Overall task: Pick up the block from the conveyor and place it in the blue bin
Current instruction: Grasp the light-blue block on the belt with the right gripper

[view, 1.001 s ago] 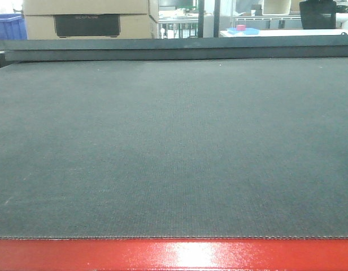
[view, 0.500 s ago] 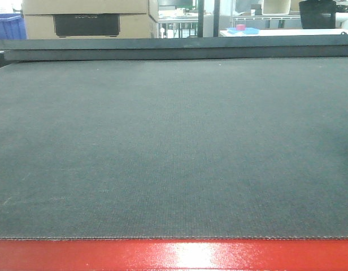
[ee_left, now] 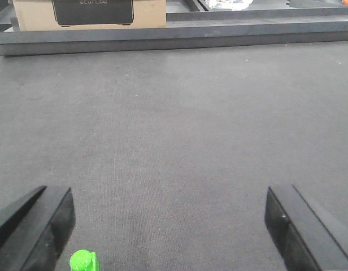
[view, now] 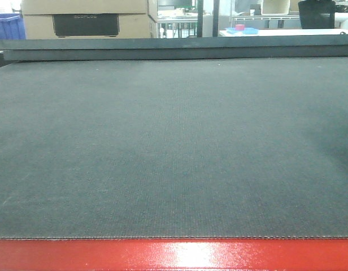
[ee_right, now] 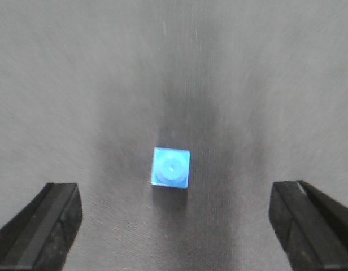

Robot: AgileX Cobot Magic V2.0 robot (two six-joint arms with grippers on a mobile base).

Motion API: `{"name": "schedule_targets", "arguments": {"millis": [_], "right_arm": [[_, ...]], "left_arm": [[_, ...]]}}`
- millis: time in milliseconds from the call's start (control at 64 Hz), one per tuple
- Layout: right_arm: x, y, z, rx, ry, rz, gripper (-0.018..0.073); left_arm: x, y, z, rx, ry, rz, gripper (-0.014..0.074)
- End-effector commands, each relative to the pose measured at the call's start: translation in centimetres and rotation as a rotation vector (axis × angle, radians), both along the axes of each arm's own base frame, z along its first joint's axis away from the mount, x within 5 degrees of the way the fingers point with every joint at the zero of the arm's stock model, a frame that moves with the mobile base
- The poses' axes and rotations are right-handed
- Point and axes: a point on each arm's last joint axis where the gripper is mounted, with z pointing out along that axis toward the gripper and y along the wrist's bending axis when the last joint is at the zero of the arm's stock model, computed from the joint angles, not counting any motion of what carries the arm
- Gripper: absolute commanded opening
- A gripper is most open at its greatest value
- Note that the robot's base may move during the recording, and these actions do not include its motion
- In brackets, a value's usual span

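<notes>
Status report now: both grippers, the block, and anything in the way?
Right gripper open over the blue block on the belt. Left gripper open, empty; small green piece on the belt close by. Nothing beside the block.

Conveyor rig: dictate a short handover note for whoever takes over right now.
Left gripper: open, empty, above the belt. A green block lies near one finger.
Right gripper: open, empty, over a blue block that lies on the belt, ahead of the fingertips and centred between them.
Blue crate, possibly the bin, sits beyond the belt's far left.
Done: no block gripped.
Left: lower, shut on a block, lift it, drop it in the bin.
</notes>
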Motion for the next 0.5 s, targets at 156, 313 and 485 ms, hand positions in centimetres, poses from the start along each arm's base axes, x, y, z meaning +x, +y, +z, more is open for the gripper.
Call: {"name": "schedule_targets", "arguments": {"millis": [156, 313, 485], "right_arm": [[3.4, 0.1, -4.4, -0.033, 0.145, 0.004, 0.057], [4.8, 0.2, -7.1, -0.038, 0.227, -0.001, 0.057], [5.7, 0.3, -9.2, -0.027, 0.264, -0.032, 0.057]], "left_arm": [[0.0, -0.1, 0.3, -0.01, -0.009, -0.005, 0.0587], [0.0, -0.1, 0.2, -0.01, -0.001, -0.006, 0.0587], [-0.1, -0.1, -0.1, -0.005, 0.032, -0.007, 0.0587]]}}
